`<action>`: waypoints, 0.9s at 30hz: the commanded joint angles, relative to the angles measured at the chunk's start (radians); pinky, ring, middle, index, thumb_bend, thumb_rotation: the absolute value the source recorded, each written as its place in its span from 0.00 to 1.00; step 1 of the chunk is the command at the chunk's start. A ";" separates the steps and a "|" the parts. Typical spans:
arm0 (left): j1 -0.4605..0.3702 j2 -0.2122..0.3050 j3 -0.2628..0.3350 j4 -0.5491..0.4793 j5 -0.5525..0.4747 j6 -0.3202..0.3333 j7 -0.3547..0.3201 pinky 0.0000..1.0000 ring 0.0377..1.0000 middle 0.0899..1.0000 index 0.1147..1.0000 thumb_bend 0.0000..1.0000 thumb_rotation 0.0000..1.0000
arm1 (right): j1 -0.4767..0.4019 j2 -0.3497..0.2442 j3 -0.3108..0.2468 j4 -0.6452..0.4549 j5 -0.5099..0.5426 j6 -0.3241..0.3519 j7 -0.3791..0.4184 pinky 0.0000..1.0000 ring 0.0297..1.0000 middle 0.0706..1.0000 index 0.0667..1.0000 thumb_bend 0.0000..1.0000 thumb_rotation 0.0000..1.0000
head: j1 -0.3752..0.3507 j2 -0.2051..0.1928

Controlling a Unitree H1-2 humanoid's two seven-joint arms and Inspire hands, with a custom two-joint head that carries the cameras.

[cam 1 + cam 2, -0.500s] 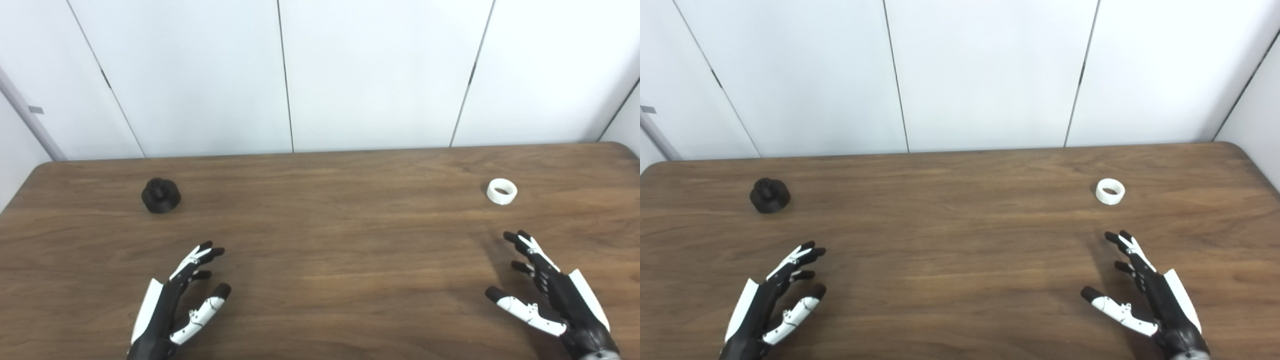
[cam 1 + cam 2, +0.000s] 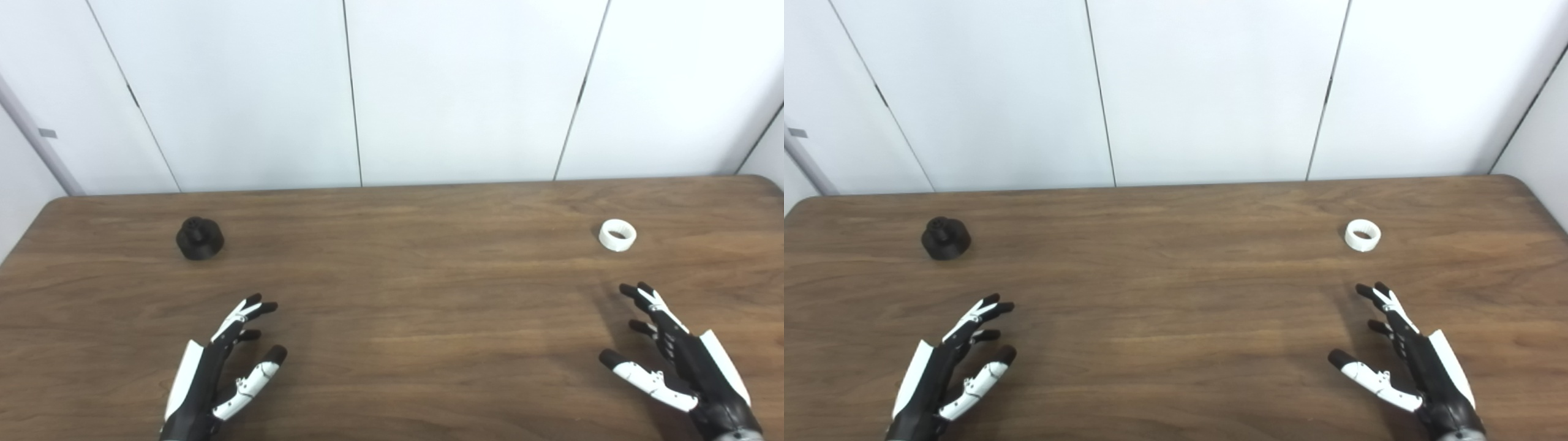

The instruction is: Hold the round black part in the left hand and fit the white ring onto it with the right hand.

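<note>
**Both hands empty, parts untouched on table**

Left eye view: the round black part sat on the wooden table at far left, upright, small knob on top. The white ring lay at far right, hole facing up, well apart from the black part. The left hand was low at the near edge, fingers spread, thumb out to the side, holding nothing. It was nearer than the black part and slightly right of it, not touching it. The right hand was at the near right, fingers spread and pointing up toward the ring, thumb out toward the table centre, empty. A clear gap showed between its fingertips and the ring. White wall panels stood behind the table.

Right eye view: same layout, shifted left. The black part was near the table's left edge, the ring at right. The left hand and the right hand both had fingers apart, gripping nothing, neither in contact with a part.
</note>
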 commanded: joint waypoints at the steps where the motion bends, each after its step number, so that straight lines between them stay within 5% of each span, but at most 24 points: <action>1: 0.005 -0.001 -0.010 -0.012 0.010 0.001 0.000 0.82 0.90 0.93 0.79 0.70 0.69 | -0.009 -0.025 -0.017 -0.017 0.026 -0.027 0.002 0.90 0.98 1.00 0.89 0.60 0.50 | 0.006 -0.003; 21: 0.003 -0.016 -0.018 -0.027 0.026 0.036 0.008 0.82 0.90 0.93 0.78 0.69 0.68 | -0.010 -0.034 -0.018 -0.024 0.047 -0.012 0.002 0.90 0.99 1.00 0.90 0.60 0.48 | 0.017 -0.002; 24: 0.003 -0.018 -0.017 -0.028 0.019 0.037 0.009 0.81 0.89 0.93 0.78 0.71 0.64 | -0.010 -0.034 -0.017 -0.026 0.049 -0.008 0.004 0.91 0.99 1.00 0.90 0.59 0.47 | 0.013 -0.002; 27: 0.004 -0.027 -0.014 -0.026 0.013 0.030 0.018 0.78 0.88 0.92 0.75 0.73 0.45 | -0.011 -0.033 -0.017 -0.027 0.051 -0.008 0.004 0.91 1.00 1.00 0.90 0.59 0.47 | 0.013 -0.002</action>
